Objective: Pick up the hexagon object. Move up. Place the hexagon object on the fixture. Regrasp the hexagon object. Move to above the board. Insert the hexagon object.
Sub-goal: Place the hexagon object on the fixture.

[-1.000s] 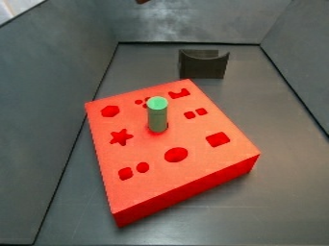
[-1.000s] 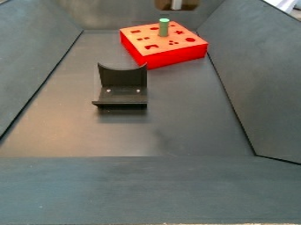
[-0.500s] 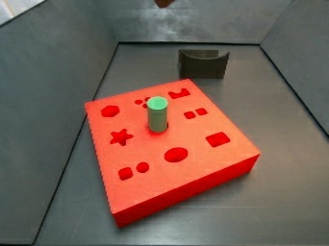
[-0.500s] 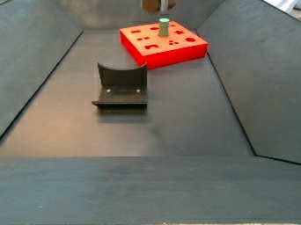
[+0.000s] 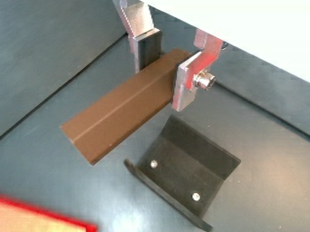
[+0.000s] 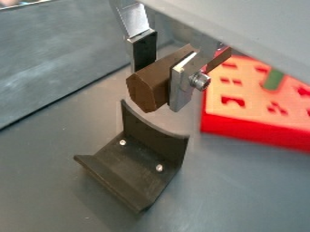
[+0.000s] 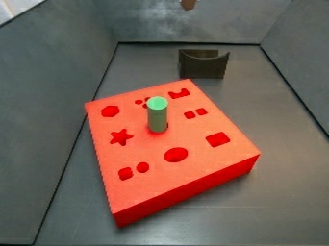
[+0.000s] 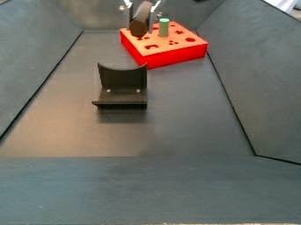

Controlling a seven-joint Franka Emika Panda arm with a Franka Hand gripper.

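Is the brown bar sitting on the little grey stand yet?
No, the gripper holds the brown bar in the air above the grey stand, with a gap between them.

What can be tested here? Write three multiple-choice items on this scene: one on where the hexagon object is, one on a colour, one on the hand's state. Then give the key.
1. Where is the hexagon object?
A. lying on the board
B. between the hand's fingers, in the air over the fixture
C. resting in the fixture's notch

2. What colour is the peg standing in the board?
A. green
B. yellow
C. blue

3. What is the state of the hand?
A. open and empty
B. shut on the green peg
C. shut on the hexagon object

Key: 1 B, both wrist views show the brown bar clamped between the silver fingers with the fixture below and apart from it. 2 A, both side views show a green peg upright in the red board. 3 C, the pads press on both sides of the bar's end.
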